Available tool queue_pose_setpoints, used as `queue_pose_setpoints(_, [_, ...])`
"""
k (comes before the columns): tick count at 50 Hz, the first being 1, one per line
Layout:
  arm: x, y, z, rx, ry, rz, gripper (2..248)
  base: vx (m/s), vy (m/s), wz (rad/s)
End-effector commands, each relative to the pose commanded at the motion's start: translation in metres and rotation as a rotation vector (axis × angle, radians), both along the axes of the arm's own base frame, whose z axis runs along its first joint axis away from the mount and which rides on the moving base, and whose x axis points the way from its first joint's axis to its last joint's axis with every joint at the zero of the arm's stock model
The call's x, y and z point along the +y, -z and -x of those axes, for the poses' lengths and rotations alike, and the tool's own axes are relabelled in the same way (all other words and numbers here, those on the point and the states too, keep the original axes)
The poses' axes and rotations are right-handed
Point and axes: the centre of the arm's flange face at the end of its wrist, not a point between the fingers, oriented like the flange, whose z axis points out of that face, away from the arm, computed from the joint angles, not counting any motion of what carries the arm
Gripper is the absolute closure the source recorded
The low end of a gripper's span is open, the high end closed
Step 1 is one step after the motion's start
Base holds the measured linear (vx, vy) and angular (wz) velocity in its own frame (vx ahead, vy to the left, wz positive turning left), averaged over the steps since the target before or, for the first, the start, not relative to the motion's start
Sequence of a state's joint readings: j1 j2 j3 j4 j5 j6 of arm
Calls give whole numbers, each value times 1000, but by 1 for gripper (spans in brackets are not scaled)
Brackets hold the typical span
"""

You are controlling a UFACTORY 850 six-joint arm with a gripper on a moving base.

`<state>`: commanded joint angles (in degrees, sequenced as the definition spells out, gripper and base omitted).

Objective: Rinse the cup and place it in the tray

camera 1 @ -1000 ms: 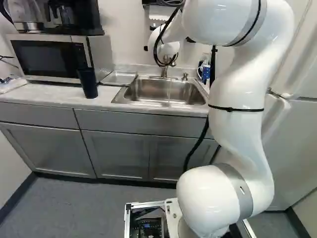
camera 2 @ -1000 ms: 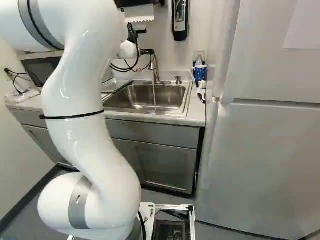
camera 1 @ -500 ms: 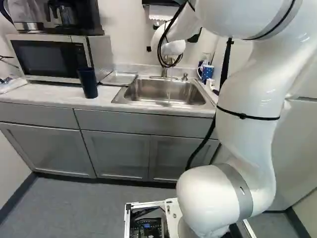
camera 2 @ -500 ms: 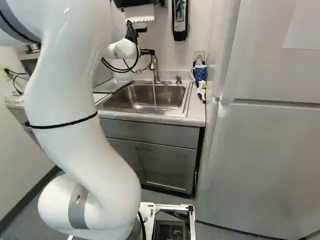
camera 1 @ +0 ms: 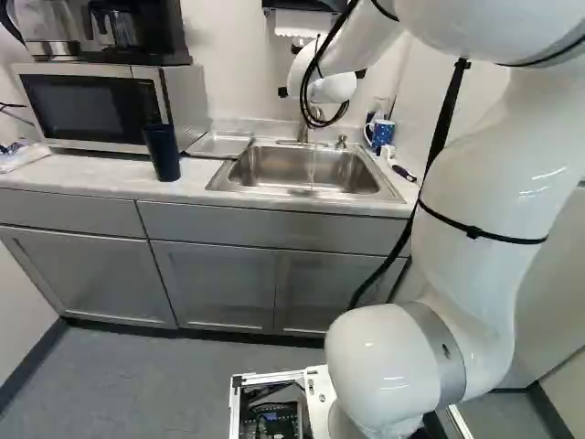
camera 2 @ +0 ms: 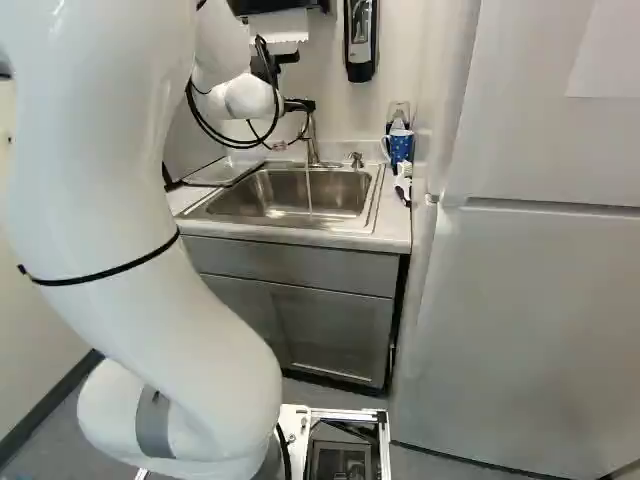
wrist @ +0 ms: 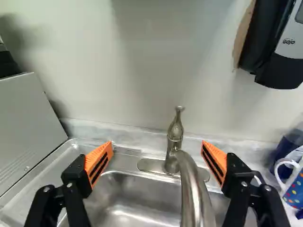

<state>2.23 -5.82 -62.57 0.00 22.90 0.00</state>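
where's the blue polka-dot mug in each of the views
Left base view: mug right of the middle, on the counter by the sink's back corner.
Right base view: mug right of the middle, beside the sink.
Wrist view: mug off to one side of the open gripper, partly cut off.
Shared landmark: the sink.

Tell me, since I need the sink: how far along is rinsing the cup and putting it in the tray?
Done: water runs from the curved metal faucet into the steel sink. In hand: nothing; the black gripper with orange pads stands open at the faucet. Left, probably: rinsing and placing, as the tall dark blue cup stands on the pale counter beside the shallow tray. Whether it is already rinsed doesn't show.
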Motion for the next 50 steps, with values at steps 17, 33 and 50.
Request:
queue_pose_setpoints(17, [-14,3,34,45,23,1,3,0,0,0])
queue_pose_setpoints(33, [-22,15,69,174,39,3,3,0,0,0])
queue_pose_setpoints(50, [-26,31,111,346,47,5,3,0,0,0])
